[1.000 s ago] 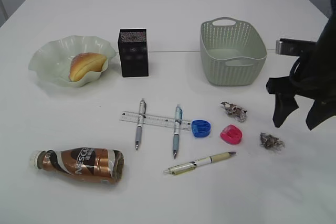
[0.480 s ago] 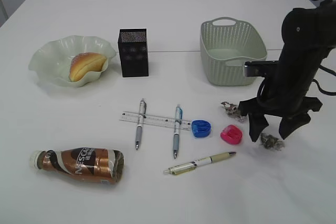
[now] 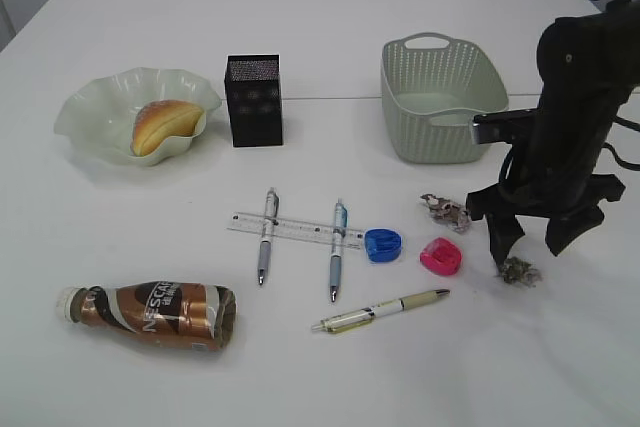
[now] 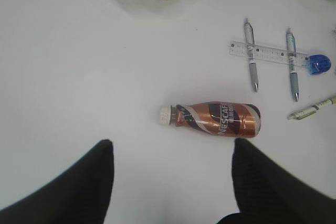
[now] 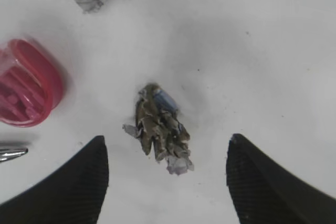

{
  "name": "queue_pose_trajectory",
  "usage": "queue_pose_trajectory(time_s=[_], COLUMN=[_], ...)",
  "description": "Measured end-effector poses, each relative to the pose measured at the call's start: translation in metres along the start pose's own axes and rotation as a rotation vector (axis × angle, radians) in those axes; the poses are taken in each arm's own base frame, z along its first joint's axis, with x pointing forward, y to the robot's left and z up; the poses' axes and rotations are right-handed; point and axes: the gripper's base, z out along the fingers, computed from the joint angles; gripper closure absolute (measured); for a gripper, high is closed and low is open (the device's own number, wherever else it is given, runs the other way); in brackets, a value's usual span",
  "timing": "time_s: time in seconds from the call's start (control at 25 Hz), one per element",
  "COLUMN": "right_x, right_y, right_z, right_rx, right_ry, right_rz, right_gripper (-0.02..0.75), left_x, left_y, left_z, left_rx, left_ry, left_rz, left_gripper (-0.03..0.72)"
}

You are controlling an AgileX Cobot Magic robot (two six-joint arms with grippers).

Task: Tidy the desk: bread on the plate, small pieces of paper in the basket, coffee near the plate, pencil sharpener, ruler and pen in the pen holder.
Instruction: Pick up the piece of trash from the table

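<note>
Everywhere plain white tabletop (image 3: 320,7); both grippers (image 5: 167,182) (image 4: 173,182) spread wide, empty.

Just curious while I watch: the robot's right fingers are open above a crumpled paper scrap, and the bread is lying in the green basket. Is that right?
Not quite. The bread lies on the wavy plate, not in the basket, which looks empty in the exterior view. The rest holds: the right fingers are open over the paper scrap.

this is looking like a lab test bench: a bare white table (image 3: 330,7) is sitting against plain pale wall panels, with a black robot arm (image 3: 575,77) working right of the basket (image 3: 440,97).
</note>
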Motion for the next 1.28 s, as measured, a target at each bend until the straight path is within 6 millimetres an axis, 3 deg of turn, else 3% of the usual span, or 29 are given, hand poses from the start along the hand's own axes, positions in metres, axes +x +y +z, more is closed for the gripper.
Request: queue_pose_trajectory(time_s=[0.28, 0.92, 1.28], right_x=[-0.002, -0.003, -0.004], right_y=[0.000, 0.000, 0.000], right_z=[0.016, 0.016, 0.030], right_rx=[0.004, 0.010, 0.015], right_ry=[0.038, 0.026, 0.061], right_rz=[0.000, -0.003, -0.006], right_gripper=[0.227, 0.227, 0.227], left_x=[0.000, 0.000, 0.000], left_y=[0.000, 0.000, 0.000], left_z=[0.000, 0.000, 0.000], left_rx=[0.001, 0.001, 0.001], left_ry=[0.000, 0.000, 0.000], left_rz=[0.000, 0.000, 0.000], left_gripper=[0.180, 0.181, 0.182])
